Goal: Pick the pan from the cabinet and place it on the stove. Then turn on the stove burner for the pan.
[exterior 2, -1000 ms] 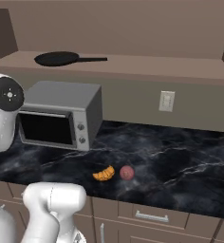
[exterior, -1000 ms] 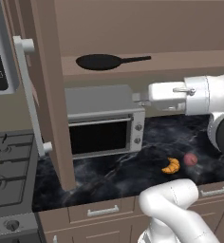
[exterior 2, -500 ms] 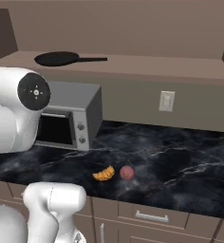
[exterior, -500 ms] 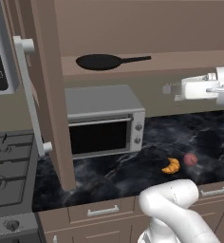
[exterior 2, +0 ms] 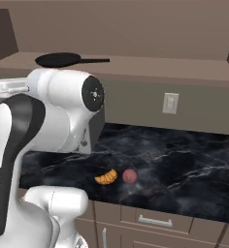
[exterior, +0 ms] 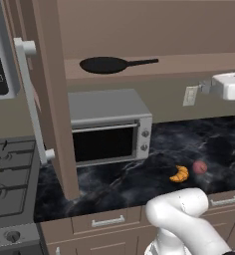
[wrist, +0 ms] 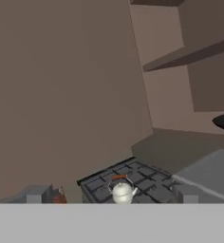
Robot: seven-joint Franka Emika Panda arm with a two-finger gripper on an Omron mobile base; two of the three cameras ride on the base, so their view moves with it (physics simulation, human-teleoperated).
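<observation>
My gripper hangs empty with its jaws spread wide, pointing across the kitchen toward the stove, where a small white kettle sits on the grates. The pan lies flat on the bottom shelf of the cabinet, whose door stands swung open, and its long handle points away to the right. Below that shelf a silver toaster oven rests on the dark marble counter, with a croissant and a small red fruit lying near each other further right.
</observation>
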